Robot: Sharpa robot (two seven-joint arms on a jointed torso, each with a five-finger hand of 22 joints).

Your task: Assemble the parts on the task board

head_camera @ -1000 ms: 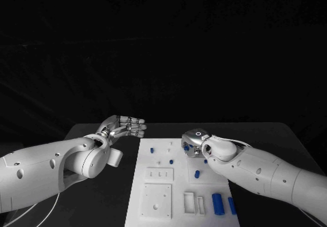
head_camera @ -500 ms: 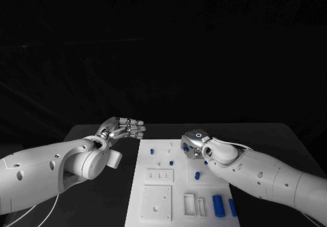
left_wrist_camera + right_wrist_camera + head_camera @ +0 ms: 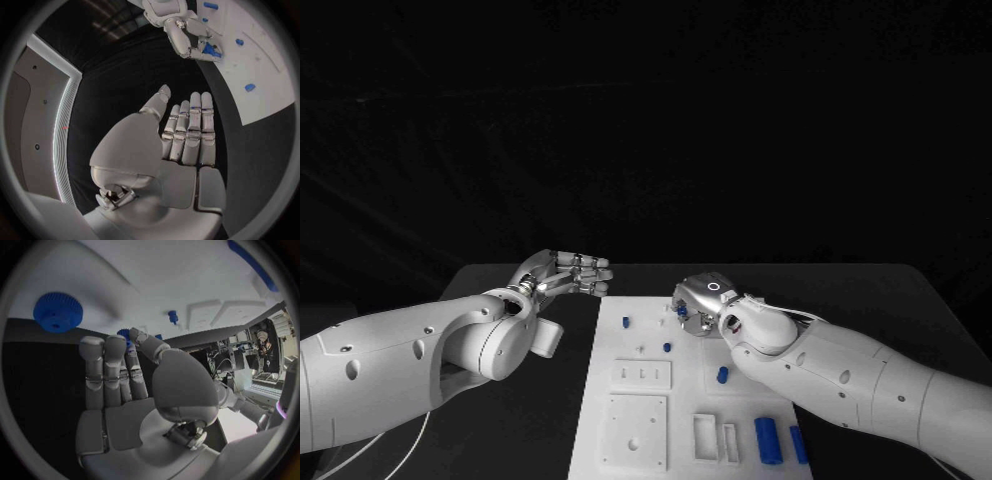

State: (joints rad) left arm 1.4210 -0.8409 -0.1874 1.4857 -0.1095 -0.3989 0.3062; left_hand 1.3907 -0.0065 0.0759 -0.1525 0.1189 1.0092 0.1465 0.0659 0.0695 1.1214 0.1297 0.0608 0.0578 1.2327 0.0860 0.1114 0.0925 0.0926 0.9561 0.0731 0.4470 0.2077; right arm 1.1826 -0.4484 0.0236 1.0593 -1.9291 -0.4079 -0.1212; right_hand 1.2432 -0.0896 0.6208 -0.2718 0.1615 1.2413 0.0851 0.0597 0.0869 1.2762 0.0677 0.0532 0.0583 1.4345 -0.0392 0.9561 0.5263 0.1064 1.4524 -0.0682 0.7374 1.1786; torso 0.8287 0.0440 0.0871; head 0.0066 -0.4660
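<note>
The task board (image 3: 678,395) is a long white plate lying in the middle of the black table (image 3: 891,290), running from the near edge toward the far one. Small blue parts sit on it: a short peg (image 3: 626,322) near the board's far left corner, another peg (image 3: 668,347) a little nearer, one (image 3: 721,375) toward the right edge, and two longer blue cylinders (image 3: 766,438) lying side by side at the near right corner. White blocks with holes and slots stand on the near half.

The right hand (image 3: 704,308) is over the far end of the board, its fingers (image 3: 115,372) curled and close together, the thumb bent toward them with a blue part (image 3: 211,50) at the fingertips; a firm pinch I cannot tell. A blue knurled knob (image 3: 57,311) lies on the board just beyond those fingertips.

The left hand (image 3: 563,272) hangs above the table off the board's far left corner, fingers (image 3: 190,131) straight and pressed side by side, holding nothing.
</note>
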